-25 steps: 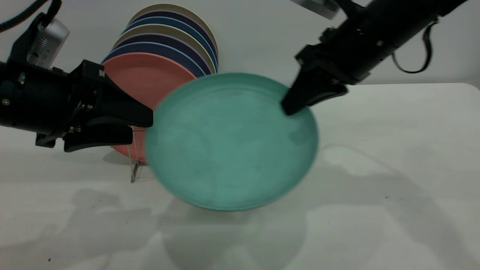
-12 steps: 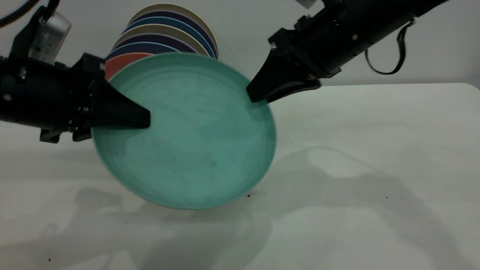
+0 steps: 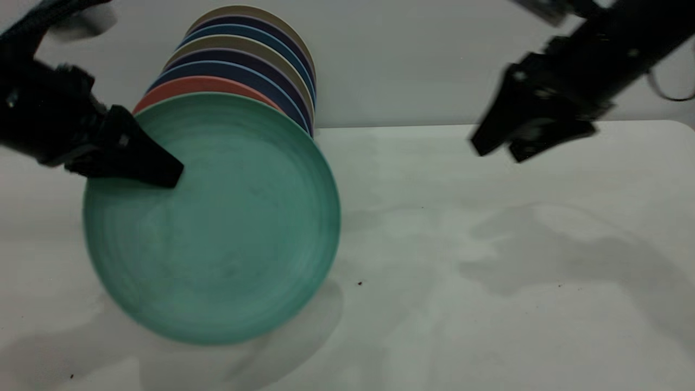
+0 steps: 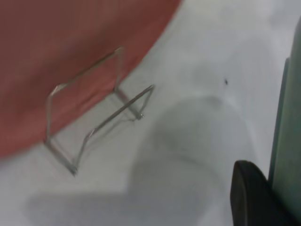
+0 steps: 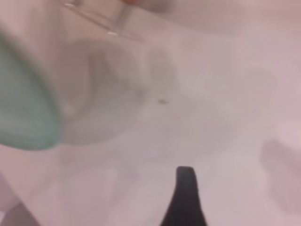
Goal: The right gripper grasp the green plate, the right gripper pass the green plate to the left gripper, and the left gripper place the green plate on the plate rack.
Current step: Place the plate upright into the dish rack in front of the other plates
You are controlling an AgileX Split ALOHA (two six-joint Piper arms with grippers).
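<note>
My left gripper (image 3: 165,175) is shut on the upper left rim of the green plate (image 3: 217,228) and holds it tilted above the table, in front of the racked plates. In the left wrist view one black finger (image 4: 249,197) presses against the plate's edge (image 4: 288,141). The plate rack's free wire loops (image 4: 94,117) stand just in front of the salmon-pink plate (image 4: 56,47); the exterior view hides them behind the green plate. My right gripper (image 3: 495,150) is open and empty, up at the right, well clear of the plate. Its wrist view shows one finger (image 5: 186,197) and the plate's rim (image 5: 23,113).
A row of upright plates stands in the rack at the back left: the salmon-pink one (image 3: 201,86) at the front, then dark blue (image 3: 239,73) and beige ones behind. The white table (image 3: 488,271) stretches to the right, its back edge near the wall.
The right gripper let go of the green plate and pulled away to the right. The left gripper, holding the plate alone, carried it left and lower, in front of the rack.
</note>
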